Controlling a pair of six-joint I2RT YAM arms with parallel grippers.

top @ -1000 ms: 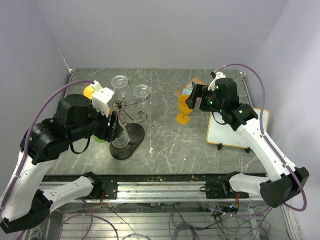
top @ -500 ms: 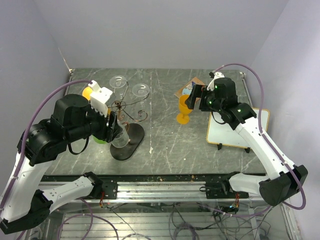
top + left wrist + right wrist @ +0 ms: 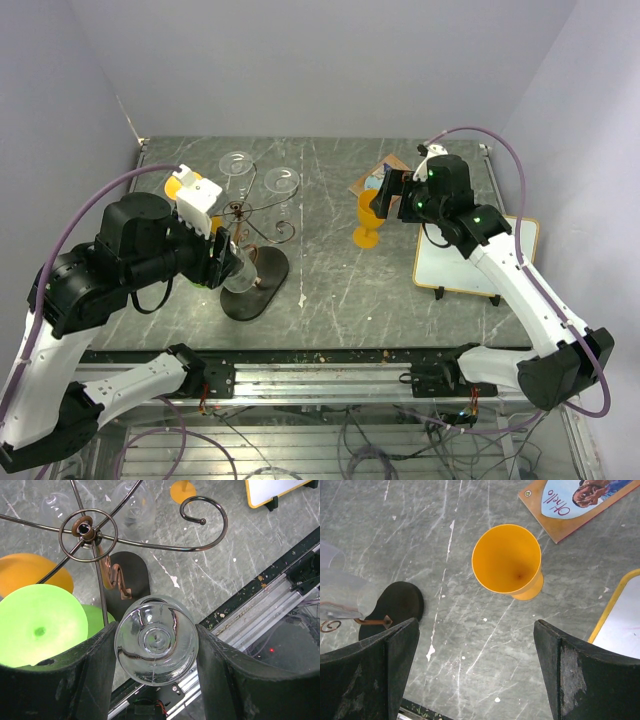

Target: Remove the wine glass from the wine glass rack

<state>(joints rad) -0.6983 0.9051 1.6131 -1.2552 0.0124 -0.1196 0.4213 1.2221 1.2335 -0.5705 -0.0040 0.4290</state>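
Two clear glasses (image 3: 238, 163) are seen hung on the far side of the wine glass rack (image 3: 88, 528). One wine glass (image 3: 156, 645) is gripped on both sides by the left fingers (image 3: 82, 675), low beside the post and over the dark base (image 3: 131, 575). The right fingers (image 3: 375, 665) are spread wide, gripping nothing, above an orange goblet (image 3: 507, 560). A slip is judged possible on such smooth glass. If the glass is dragged against the post or a scroll arm (image 3: 207, 522), the rack could be tipped.
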